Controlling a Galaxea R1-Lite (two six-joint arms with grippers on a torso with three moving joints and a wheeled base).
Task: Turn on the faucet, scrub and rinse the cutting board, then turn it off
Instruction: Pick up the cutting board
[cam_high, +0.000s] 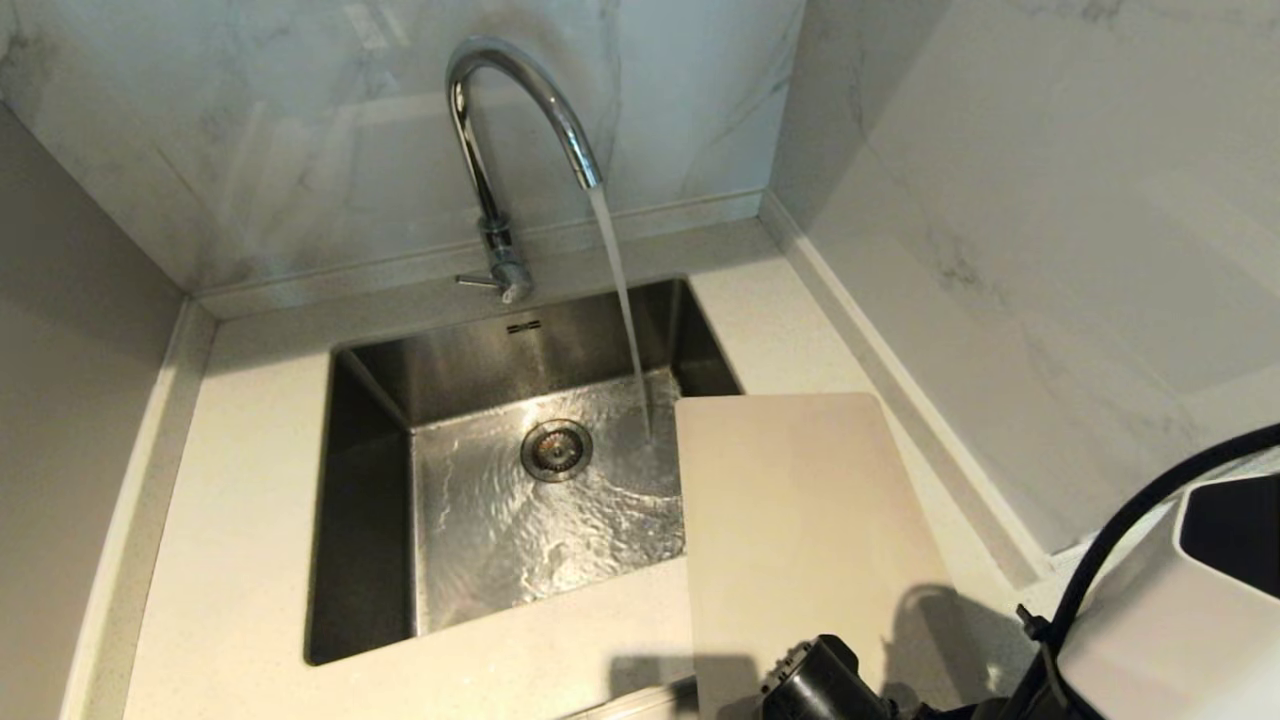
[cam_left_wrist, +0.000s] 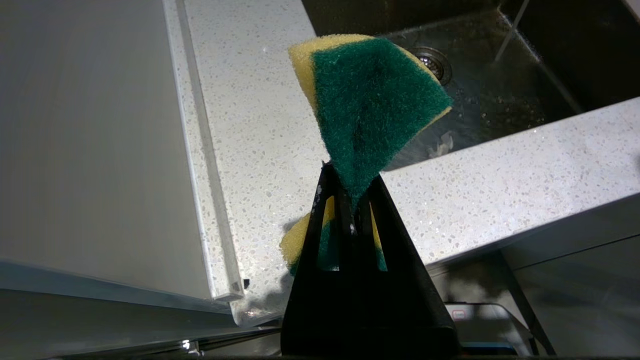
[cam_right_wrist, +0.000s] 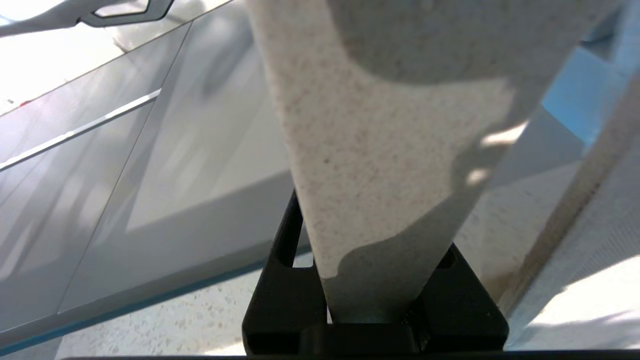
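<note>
right gripper (cam_right_wrist: 372, 300): clamped on cutting board (cam_high: 800, 520) edge
left gripper (cam_left_wrist: 352, 210): pinched on sponge (cam_left_wrist: 370, 105), off counter (cam_high: 250, 480)
faucet (cam_high: 500, 150): water running into sink (cam_high: 370, 480); board's far corner overhangs basin

tall shiny chrome gooseneck faucet (cam_high: 510, 130): on, water streaming into sink | large thin pale beige rect. cutting board (cam_high: 800, 520): tilted over sink's right rim & worktop, near stream

Chrome faucet (cam_high: 520, 110), pale beige cutting board (cam_high: 800, 520), green/yellow sponge (cam_left_wrist: 370, 105), speckled white counter (cam_high: 250, 420).
</note>
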